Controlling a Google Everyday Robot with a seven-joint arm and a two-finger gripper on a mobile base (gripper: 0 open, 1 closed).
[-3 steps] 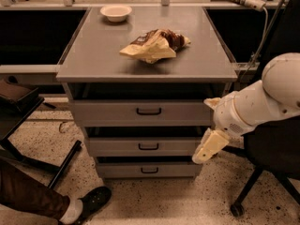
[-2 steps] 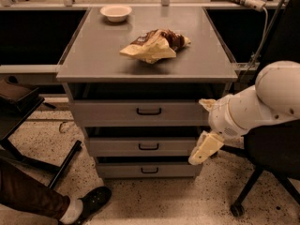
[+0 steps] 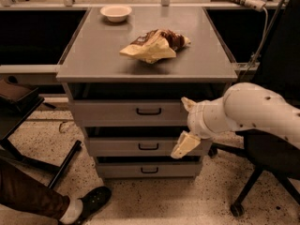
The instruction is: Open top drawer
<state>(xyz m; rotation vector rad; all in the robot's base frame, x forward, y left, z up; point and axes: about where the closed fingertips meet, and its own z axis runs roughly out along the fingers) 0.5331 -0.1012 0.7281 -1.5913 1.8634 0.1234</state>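
Observation:
The top drawer (image 3: pixel 112 112) is the uppermost of three grey drawers in a metal cabinet, its front closed, with a small black handle (image 3: pixel 148 111) at its centre. My gripper (image 3: pixel 185 124) is on the white arm reaching in from the right. It sits in front of the cabinet's right side, just right of the handle and a little below it. Its two pale fingers are spread apart, one by the top drawer's right end, the other (image 3: pixel 184 145) over the middle drawer (image 3: pixel 122 146). It holds nothing.
On the cabinet top (image 3: pixel 93 55) lie a crumpled snack bag (image 3: pixel 154 45) and a small white bowl (image 3: pixel 116 12). The bottom drawer (image 3: pixel 140 169) is below. A person's leg and shoe (image 3: pixel 89 201) are at lower left, an office chair base (image 3: pixel 243 191) at lower right.
The arm has moved left, bringing the gripper closer to the drawer fronts and the top drawer's handle. The drawers have not moved.

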